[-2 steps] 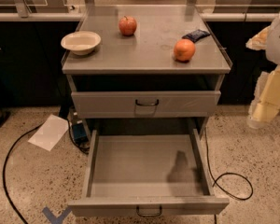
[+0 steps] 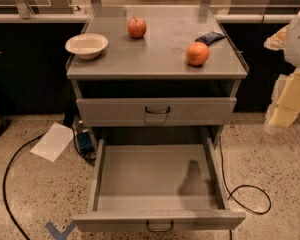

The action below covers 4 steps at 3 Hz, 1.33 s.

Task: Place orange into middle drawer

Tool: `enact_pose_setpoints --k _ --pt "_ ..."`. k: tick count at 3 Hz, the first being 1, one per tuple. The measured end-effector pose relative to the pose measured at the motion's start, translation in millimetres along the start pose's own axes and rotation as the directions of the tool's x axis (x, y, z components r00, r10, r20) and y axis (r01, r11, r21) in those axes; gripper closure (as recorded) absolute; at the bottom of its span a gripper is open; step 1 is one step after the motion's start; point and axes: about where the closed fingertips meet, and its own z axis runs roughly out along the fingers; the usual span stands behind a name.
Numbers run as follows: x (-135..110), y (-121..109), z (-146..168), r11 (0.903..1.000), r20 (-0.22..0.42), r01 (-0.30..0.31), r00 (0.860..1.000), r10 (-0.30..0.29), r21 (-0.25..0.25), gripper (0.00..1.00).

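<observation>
The orange (image 2: 197,53) sits on the right front part of the grey cabinet top (image 2: 155,59). The middle drawer (image 2: 157,184) is pulled fully open below, wide and shallow, with nothing in it but a shadow. Its dark handle (image 2: 160,227) is at the bottom edge. The like upper drawer (image 2: 156,111) is shut. My gripper (image 2: 281,115) hangs with the cream arm at the right edge of the view, beside the cabinet higher than the upper drawer, well right of the orange and touching nothing.
A redder apple (image 2: 136,27) sits at the back of the top, a white bowl (image 2: 86,45) at the left, and a dark blue packet (image 2: 210,37) behind the orange. On the floor are a paper sheet (image 2: 52,141) and black cables (image 2: 250,194).
</observation>
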Motion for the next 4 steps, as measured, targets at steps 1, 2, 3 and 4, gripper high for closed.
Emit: enact_pose_setpoints --k 1,2,3,4 --pt "-14 -36 6 0.9939 -0.015 0.082 0.997 -0.081 0.073 0.00" --pt "-39 -91 21 0.9736 -0.023 0.176 0.984 -0.174 0.146 0.00" --pt "-69 -145 41 0.9585 0.010 0.227 0.973 -0.232 0.173 0.00" --pt "-86 -186 58 0.9570 0.051 0.234 0.968 -0.246 0.172 0.00"
